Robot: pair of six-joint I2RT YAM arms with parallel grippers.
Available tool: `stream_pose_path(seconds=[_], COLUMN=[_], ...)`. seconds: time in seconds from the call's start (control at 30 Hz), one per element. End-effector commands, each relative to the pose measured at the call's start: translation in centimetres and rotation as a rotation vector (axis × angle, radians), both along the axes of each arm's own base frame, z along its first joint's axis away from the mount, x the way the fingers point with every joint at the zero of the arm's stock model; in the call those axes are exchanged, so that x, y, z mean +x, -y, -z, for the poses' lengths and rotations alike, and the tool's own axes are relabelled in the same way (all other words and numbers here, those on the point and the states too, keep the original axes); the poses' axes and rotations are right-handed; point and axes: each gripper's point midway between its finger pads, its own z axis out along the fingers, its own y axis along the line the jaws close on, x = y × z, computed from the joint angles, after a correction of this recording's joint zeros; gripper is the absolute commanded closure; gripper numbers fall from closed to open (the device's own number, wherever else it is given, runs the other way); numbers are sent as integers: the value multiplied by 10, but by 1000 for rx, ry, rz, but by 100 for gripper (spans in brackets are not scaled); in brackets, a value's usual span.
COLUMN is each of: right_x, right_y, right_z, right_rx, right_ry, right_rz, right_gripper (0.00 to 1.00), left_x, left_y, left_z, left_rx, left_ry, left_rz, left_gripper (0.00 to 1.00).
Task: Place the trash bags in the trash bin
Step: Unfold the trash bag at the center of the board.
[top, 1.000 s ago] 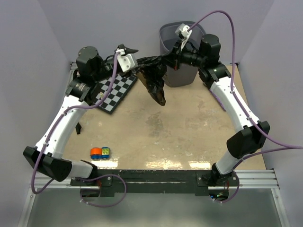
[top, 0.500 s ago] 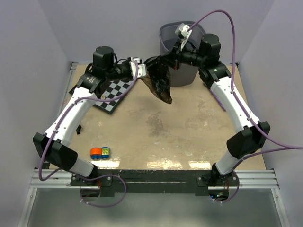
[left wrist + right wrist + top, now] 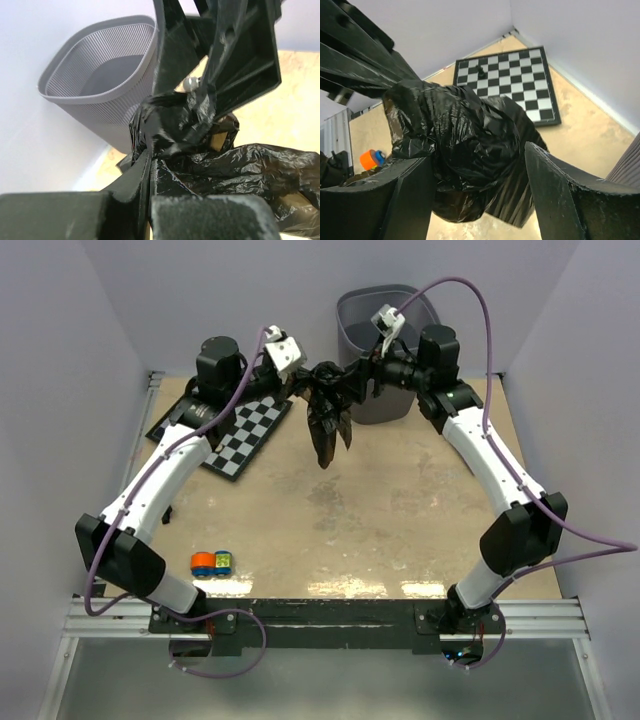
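My left gripper (image 3: 302, 380) is shut tight on the trash bag (image 3: 326, 412). I pinch a bunched-up bit at the top of it. The rest of the black, crinkly bag hangs down loose in the air above the table (image 3: 400, 510). It does not touch the table.

My right gripper (image 3: 357, 376) is right beside the left one, on the other side of the bag. Its jaws are wide apart. A big lump of the bag sits between my two right fingers (image 3: 560, 200), but they are not squeezing it.

The trash bin (image 3: 350, 312) stands at the far side of the table, close to the back wall. It is tall and grey, and I can see down into it from my left wrist. The bag is not in the bin. It hangs in front of the bin, a bit to the left. My right gripper and its arm sit between the bag and the bin.

A black and white chessboard (image 3: 238, 435) lies flat under my left arm. One small dark chess piece (image 3: 480, 70) stands on it. A little orange and blue toy (image 3: 212, 562) lies near the front edge, well apart from the bag.
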Motion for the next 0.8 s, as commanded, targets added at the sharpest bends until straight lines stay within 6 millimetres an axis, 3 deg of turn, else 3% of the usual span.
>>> stream_pose_path(seconds=[0.0,0.1,0.13,0.2,0.27,0.4,0.47,0.6,0.77], right_x=[-16,-20,-23,-30,-33,-14,0,25,32], right_y=[8,7,6,3,1,15,29,59,70], right_z=[-26,-24,-24,-19,-12,-4,-11,-38,-68], right_rx=[48,48,48,51,48,-2,-7,2,-42], right_ry=[40,30,29,14,-1,19,40,104,226], right_rz=[24,5,-14,-56,-74,17,86,189,218], right_gripper=[28,28,34,47,69,100,100,100,100], left_x=[-12,-8,-8,-8,-8,-10,-11,-19,-14], left_y=[-4,-7,-9,-12,-16,-23,-26,-31,-45], left_z=[-39,-36,-38,-44,-47,-45,-40,-4,20], left_rx=[-135,-132,-137,-156,-166,-143,-105,51,191], left_ry=[25,17,23,54,66,84,108,116,163], left_rz=[-29,-61,-72,-89,-106,-131,-132,-102,-136], left_gripper=[100,100,100,100,100,100,100,100,100])
